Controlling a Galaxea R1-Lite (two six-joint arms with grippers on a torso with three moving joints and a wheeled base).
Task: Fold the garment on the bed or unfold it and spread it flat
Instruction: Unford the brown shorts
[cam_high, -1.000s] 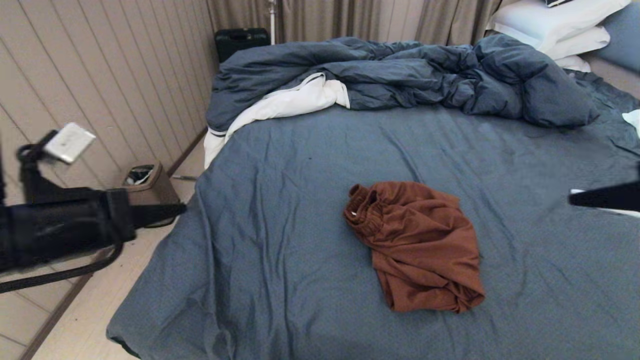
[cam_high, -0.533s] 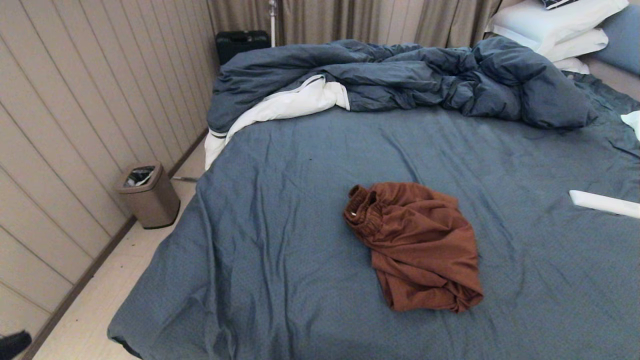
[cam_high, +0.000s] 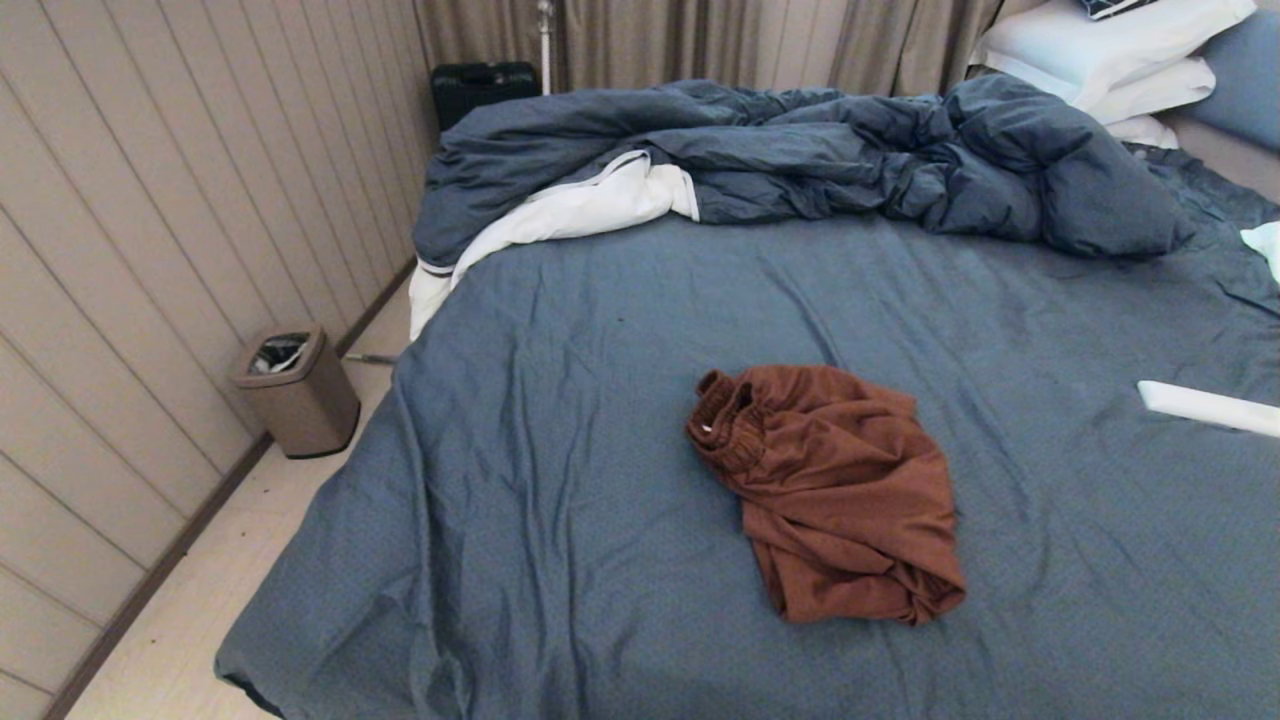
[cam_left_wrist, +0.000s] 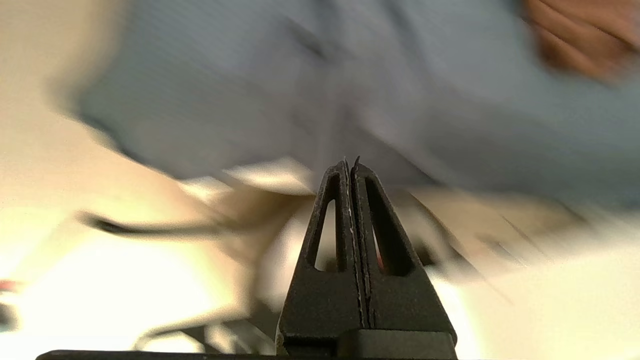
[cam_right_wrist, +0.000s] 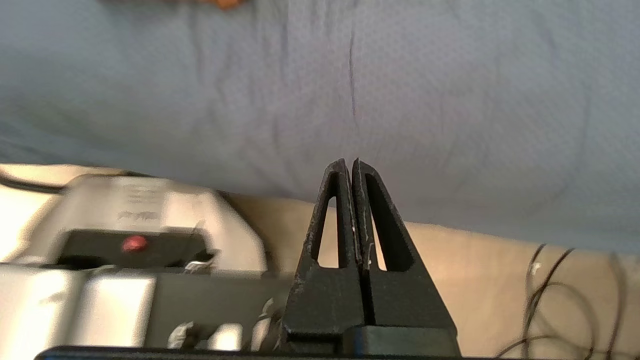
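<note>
The garment (cam_high: 840, 495), rust-brown shorts, lies crumpled in a heap near the middle of the bed (cam_high: 600, 450), its gathered waistband toward the left. Neither arm shows in the head view. In the left wrist view my left gripper (cam_left_wrist: 350, 162) is shut and empty, off the bed's near edge, with a blurred piece of the garment (cam_left_wrist: 585, 40) far off. My right gripper (cam_right_wrist: 348, 162) is also shut with nothing in it, hanging over the floor below the sheet's edge (cam_right_wrist: 450, 150).
A rumpled dark blue duvet (cam_high: 800, 160) with white lining crosses the far end, white pillows (cam_high: 1110, 50) at the back right. A flat white object (cam_high: 1210, 407) lies on the sheet at the right. A brown bin (cam_high: 295, 388) stands on the floor by the left wall.
Both arms have dropped out of the head view: the left arm was at the left edge and the right tip at the right edge a second ago. The garment has not moved.
</note>
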